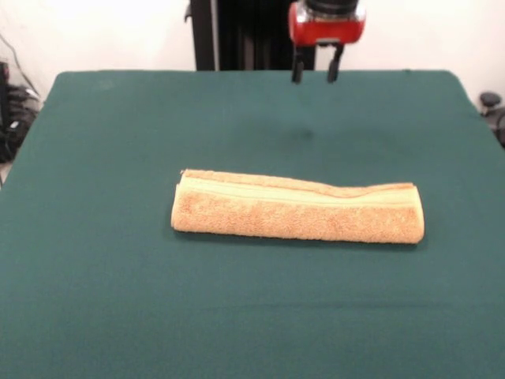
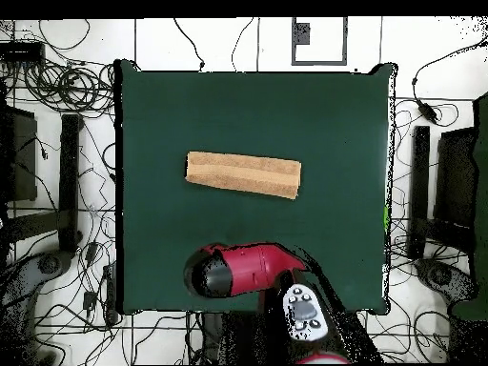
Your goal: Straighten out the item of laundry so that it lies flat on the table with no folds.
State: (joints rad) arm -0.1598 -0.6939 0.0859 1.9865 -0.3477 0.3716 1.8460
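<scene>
Front view first: pincer [image 1: 316, 73] hangs high at the far side of the counter [image 1: 95, 300], both dark fingers [image 1: 297, 73] showing below the red wrist with a plain gap between them — parted, holding nothing. It sits well apart from the cloth, up in the air, not near the felt. Red and black arm [image 2: 243, 269] seen from above covers the pincer entirely in that view, so its spread reads only from the front camera. Outward from there: the towel [image 1: 296, 209] lies near the middle of the counter as a long narrow bundle, folded over on itself lengthwise, one pale woven band [image 1: 292, 192] running along its upper edge. From above the towel [image 2: 243, 174] shows as a slim strip, slightly slanted, dark green counter [image 2: 152, 114] bare all round it. Progress, as I judge it — nothing yet done; the cloth is folded at least double, possibly more, and all the unfolding and smoothing is left. Likely first need is a grip on a free edge. Hard to make out: how many layers are stacked, and which long side holds the loose edge versus the fold. Right end looks a bit rumpled; the underside layers are hidden. Cables [image 2: 57, 86] clutter the floor around the counter.
</scene>
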